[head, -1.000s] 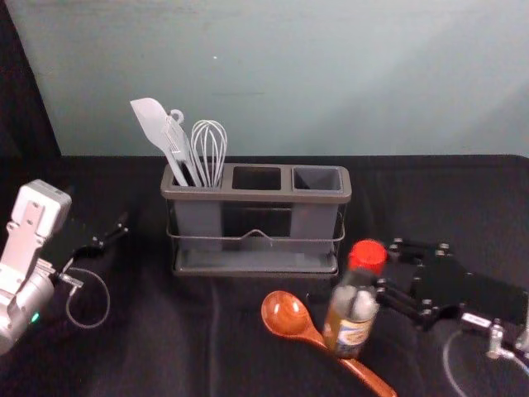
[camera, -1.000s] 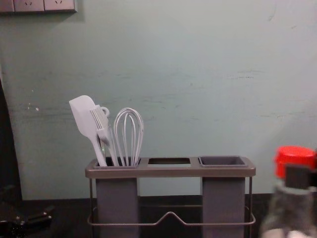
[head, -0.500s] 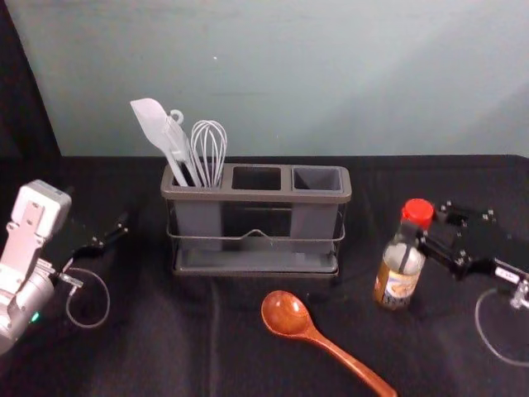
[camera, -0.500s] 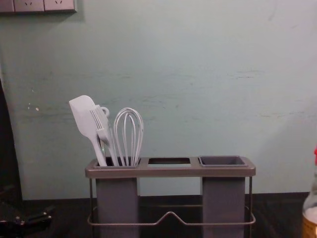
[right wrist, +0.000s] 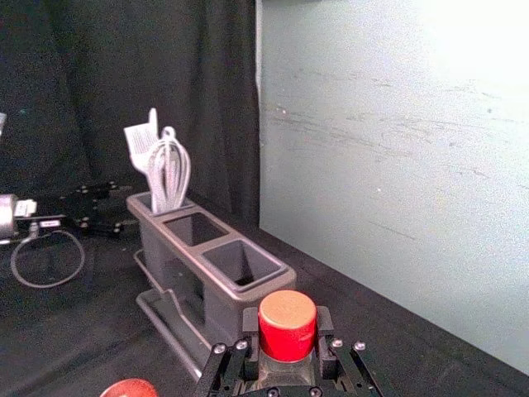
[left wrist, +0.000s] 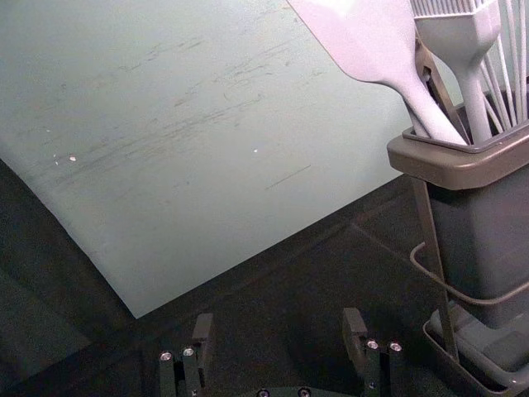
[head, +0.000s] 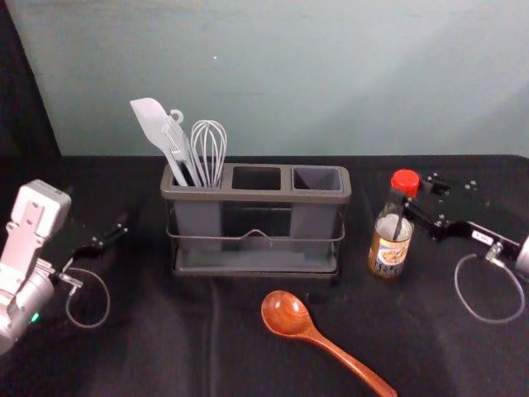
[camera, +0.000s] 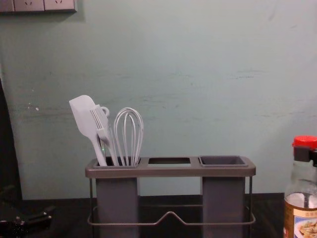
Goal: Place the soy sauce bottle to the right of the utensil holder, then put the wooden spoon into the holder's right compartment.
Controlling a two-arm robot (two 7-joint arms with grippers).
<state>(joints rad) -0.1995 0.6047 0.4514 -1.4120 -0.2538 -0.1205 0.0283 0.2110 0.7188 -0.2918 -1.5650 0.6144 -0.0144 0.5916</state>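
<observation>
Beside the holder's right end, toward the desk's right edge: the soy sauce bottle (head: 390, 248), with the right end effector (right wrist: 288, 318) closed round it just under the red cap (right wrist: 288, 324).
What has just changed: the bottle has gone from over the wooden spoon (head: 318, 337) to a place farther back on the desk (head: 207, 331), right of the utensil holder (head: 263, 196).
Meaning for the task: the first placement looks almost done; the spoon now lies uncovered, its turn likely next.
Bottle's direction: cap up, long axis close to vertical, with perhaps a slight lean; whether its base bears on the desk, I cannot tell.
Spoon's direction: lying flat, bowl pointing toward the holder, handle running on a slant toward the desk's near right corner.
Right compartment (head: 317, 179): nothing stands in it; the whisk (head: 209, 153) and spatula (head: 157, 132) are at the holder's left end.
Left end effector (left wrist: 278, 324): fingers wide apart, nothing between them, parked near the desk's left edge.
Next move: settle the base squarely before letting go, since an early release could tip the bottle.
</observation>
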